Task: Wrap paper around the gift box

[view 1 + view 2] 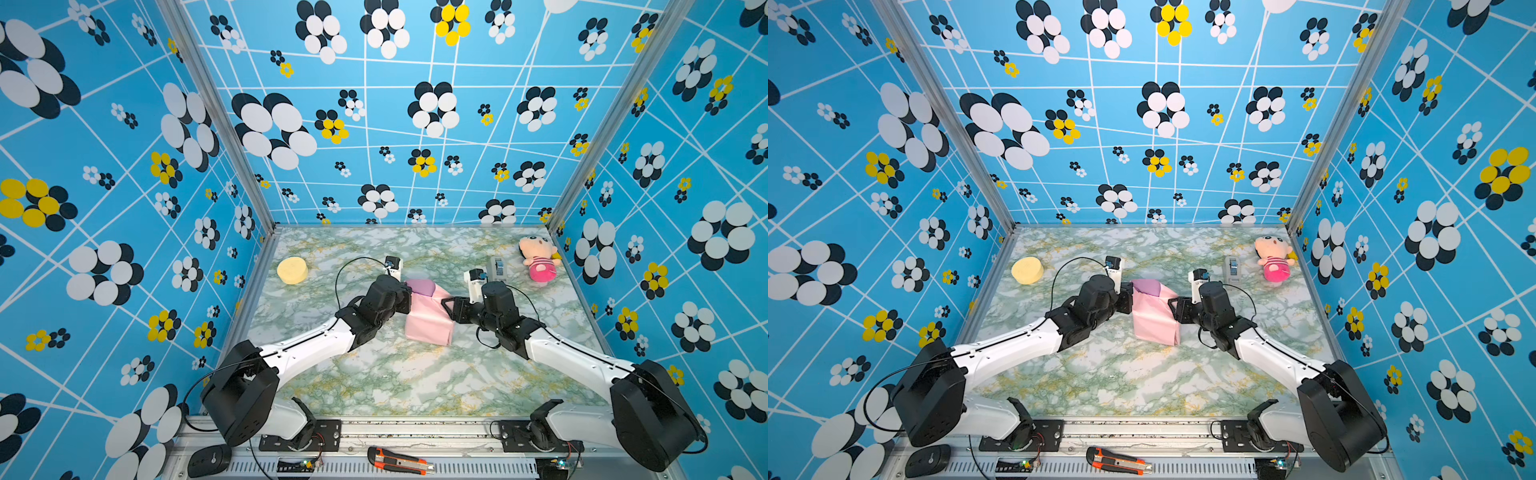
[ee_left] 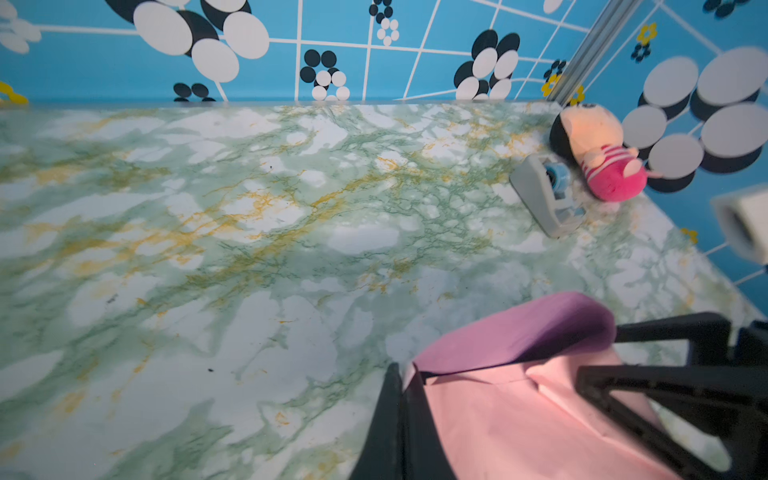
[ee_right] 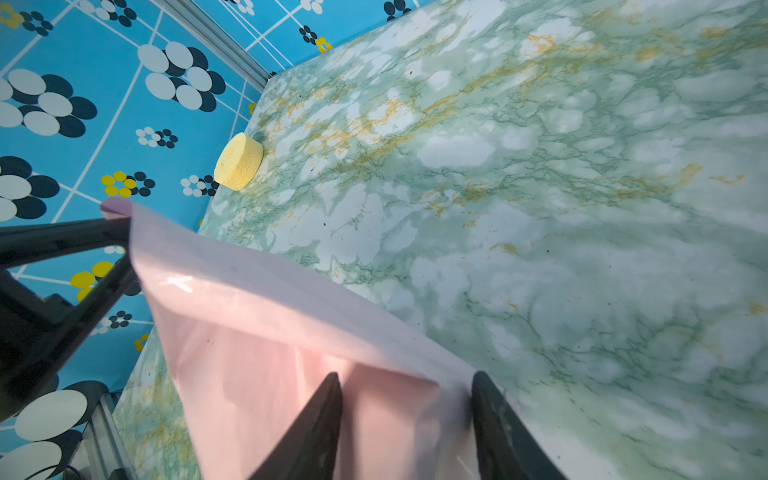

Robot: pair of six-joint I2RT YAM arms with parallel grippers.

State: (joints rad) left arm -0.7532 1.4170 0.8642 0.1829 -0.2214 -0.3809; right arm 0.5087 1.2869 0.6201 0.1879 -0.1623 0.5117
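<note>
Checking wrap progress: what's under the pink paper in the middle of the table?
Only the paper shows, folded pink-side-out over a boxy shape. The gift box cannot be seen; the paper covers whatever is underneath.

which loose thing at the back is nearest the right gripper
The grey tape dispenser, just behind the right gripper; the plush doll lies beyond it, the yellow sponge far on the left side.
</note>
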